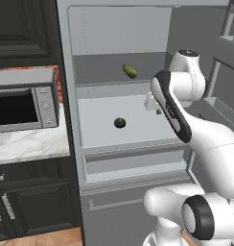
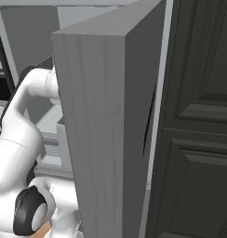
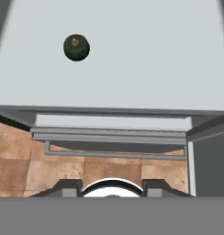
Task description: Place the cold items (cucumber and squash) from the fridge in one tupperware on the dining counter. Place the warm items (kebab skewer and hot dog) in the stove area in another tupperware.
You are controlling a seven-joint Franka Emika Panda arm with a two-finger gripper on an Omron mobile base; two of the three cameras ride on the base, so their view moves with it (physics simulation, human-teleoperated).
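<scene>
a rendered home kitchen

an open fridge (image 1: 123,120) with pale shelves holds a cucumber (image 1: 130,71) and a squash (image 1: 120,122). to its left a microwave (image 1: 25,104) sits on a marble counter (image 1: 28,144) over dark panelled cabinets (image 1: 32,202). terracotta floor tiles (image 3: 49,167) lie below.

wood-grain fridge door (image 2: 106,139)

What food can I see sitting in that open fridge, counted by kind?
Cucumber, upper shelf: 1
Squash, round and dark green, lower shelf: 1
Total: 2
</scene>
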